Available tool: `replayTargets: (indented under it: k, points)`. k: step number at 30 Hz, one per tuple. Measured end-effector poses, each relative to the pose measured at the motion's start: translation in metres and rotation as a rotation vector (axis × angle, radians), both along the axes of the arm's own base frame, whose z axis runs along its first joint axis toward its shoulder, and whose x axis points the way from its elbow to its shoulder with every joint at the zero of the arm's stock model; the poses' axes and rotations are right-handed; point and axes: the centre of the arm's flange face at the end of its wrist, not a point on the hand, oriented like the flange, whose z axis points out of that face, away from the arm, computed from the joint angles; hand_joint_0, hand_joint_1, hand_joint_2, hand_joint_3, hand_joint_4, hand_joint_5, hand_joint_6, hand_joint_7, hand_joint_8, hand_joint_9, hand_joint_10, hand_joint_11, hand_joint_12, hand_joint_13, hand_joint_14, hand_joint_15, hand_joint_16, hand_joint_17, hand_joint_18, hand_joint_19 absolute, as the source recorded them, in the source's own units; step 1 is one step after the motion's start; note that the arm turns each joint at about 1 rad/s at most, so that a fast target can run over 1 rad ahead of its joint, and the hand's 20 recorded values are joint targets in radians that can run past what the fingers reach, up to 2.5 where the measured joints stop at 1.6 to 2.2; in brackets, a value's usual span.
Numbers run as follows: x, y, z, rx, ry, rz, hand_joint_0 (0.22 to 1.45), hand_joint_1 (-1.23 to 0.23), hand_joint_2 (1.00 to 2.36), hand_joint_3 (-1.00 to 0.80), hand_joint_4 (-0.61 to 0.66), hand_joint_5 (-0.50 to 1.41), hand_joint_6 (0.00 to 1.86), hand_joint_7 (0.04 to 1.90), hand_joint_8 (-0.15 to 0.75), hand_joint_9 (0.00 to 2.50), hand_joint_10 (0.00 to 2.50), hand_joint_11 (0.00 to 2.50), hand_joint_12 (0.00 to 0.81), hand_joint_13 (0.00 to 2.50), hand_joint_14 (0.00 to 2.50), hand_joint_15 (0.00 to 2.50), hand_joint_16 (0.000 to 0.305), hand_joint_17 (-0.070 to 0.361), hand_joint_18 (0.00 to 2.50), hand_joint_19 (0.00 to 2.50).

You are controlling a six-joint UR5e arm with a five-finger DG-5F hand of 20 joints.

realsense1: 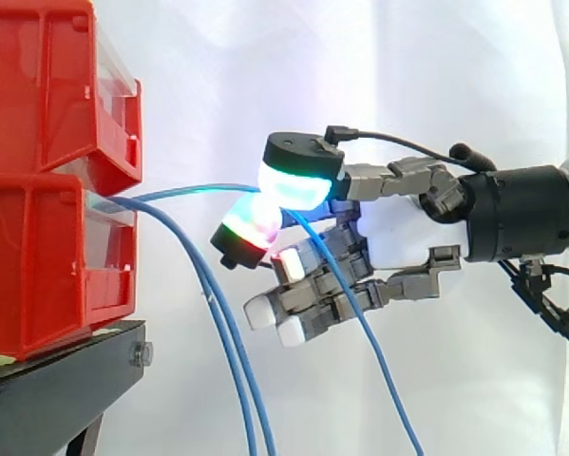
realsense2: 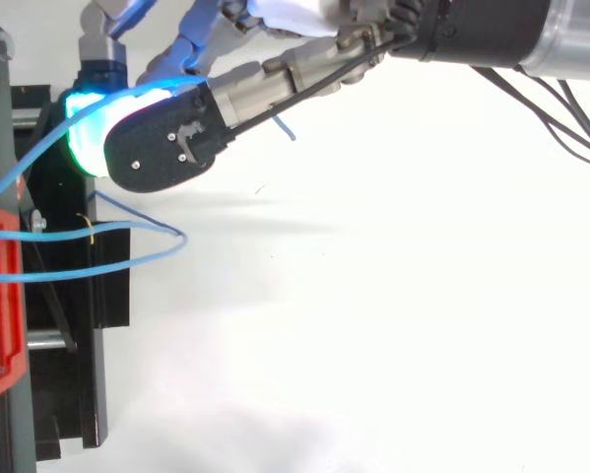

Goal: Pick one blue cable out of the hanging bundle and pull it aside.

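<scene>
At 9 o'clock in the side view, two red bins (realsense1: 47, 142) are stacked on a black stand (realsense1: 56, 389), with a white curtain (realsense1: 407, 76) behind. The blue cables come out at the front of the bins, where the upper one meets the lower.

The hand (realsense1: 398, 233) reaches in from 3 o'clock. It is clamped on one blue cable (realsense1: 194, 189), nipped between two glowing fingertips (realsense1: 298, 185). The upper pad shows green and cyan; the lower pad, at its 7 o'clock, shows red and green. The remaining fingers are curled under the palm at 7 o'clock, their pads white, and touch no cable that can be made out.

The pinched cable runs from the bins toward 3 o'clock in a shallow arc, nearly level. Past the pads it falls toward 5 o'clock, across the curled fingers, to the bottom edge.

The other hanging cables (realsense1: 211, 285) drop from the same spot toward 5 o'clock, close together, well apart from the pinched one at the bottom.

In the top view the hand (realsense2: 166, 143) comes in from 1 o'clock, and the other cables loop out (realsense2: 179, 236) toward 3 o'clock from the stand.
</scene>
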Motion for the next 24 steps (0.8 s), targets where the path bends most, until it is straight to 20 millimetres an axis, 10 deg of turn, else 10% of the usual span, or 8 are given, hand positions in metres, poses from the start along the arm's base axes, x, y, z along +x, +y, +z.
replayTargets:
  k: [12,24]
  points:
    - [-0.004,0.000,-0.012,0.016,0.025,-0.002,0.53,-0.65,1.01,-0.42,0.06,-0.12,0.87,0.79,0.243,1.02,0.02,0.67,0.264,0.73,0.02,0.44,0.040,0.090,0.61,0.46]
    - [-0.010,-0.004,-0.023,0.054,0.044,-0.013,0.58,-0.50,1.02,-0.29,0.01,-0.11,0.89,0.93,0.240,1.07,0.02,0.66,0.253,0.74,0.02,0.45,0.038,0.086,0.60,0.47]
